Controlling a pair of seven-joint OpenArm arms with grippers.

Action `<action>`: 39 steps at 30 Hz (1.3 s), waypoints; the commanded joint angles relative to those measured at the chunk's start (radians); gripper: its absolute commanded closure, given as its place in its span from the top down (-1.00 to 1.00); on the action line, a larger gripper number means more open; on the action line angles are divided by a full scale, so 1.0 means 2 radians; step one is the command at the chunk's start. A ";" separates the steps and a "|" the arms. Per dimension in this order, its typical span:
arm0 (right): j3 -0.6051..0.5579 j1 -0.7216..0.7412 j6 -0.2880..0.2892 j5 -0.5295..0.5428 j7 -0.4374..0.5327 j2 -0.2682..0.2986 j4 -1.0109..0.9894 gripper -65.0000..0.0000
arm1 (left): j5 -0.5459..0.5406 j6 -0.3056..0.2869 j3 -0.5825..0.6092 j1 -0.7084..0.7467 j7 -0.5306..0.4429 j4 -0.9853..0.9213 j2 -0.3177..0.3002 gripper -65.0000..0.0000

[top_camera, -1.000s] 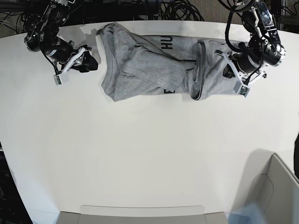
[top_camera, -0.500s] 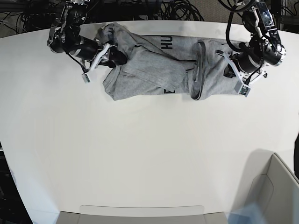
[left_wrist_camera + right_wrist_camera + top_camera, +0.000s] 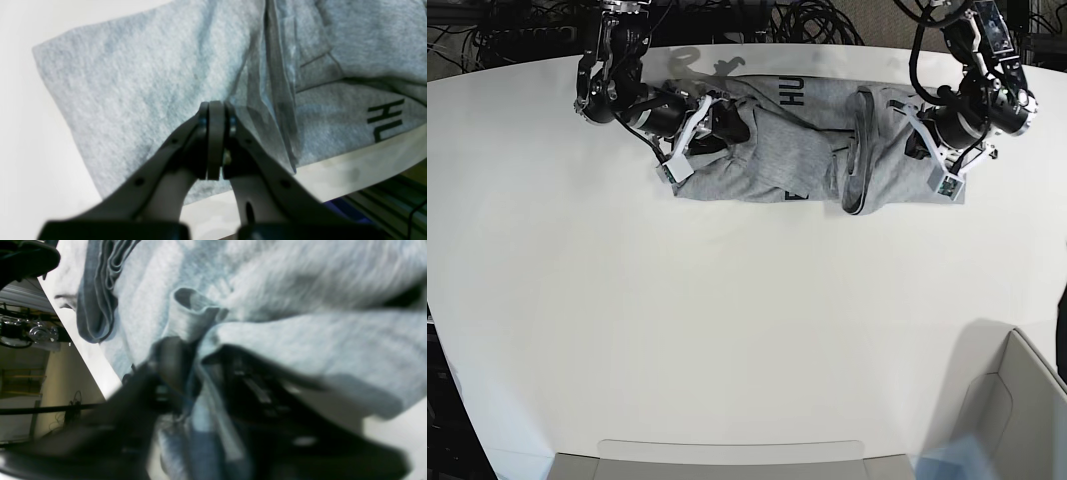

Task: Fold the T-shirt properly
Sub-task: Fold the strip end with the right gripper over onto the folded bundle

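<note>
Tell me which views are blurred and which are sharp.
Right wrist view: the right pincer is a dark smear and the T-shirt is soft. Left wrist view: cloth weave crisp, the left pincer slightly soft. Base view: sharp throughout.

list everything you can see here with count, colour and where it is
T-shirt: one, heather grey with black lettering, crumpled in a long band along the far edge of the table
table: one, white, fills most of the base view
bin: one, grey, at the near corner on the base view's right, only partly in view
cables: several, black, beyond the table's far edge
left arm's tool: one, black, shut, over the shirt's end on the base view's right
right arm's tool: one, black, buried in cloth folds at the shirt's other end; blurred, so its opening is unclear
</note>
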 commanded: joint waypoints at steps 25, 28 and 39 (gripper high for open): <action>0.144 0.097 -0.055 0.011 0.005 0.138 0.003 -1.00 | -0.003 -0.001 -0.003 0.006 -0.005 0.009 -0.006 -1.00; 0.144 0.094 -0.069 0.010 0.005 0.151 0.006 -1.00 | -0.003 -0.001 -0.003 0.006 -0.005 0.009 -0.006 -1.00; 0.017 0.068 -0.194 -0.048 0.006 0.135 0.135 -1.00 | -0.003 -0.001 -0.004 0.038 -0.005 0.008 -0.045 -1.00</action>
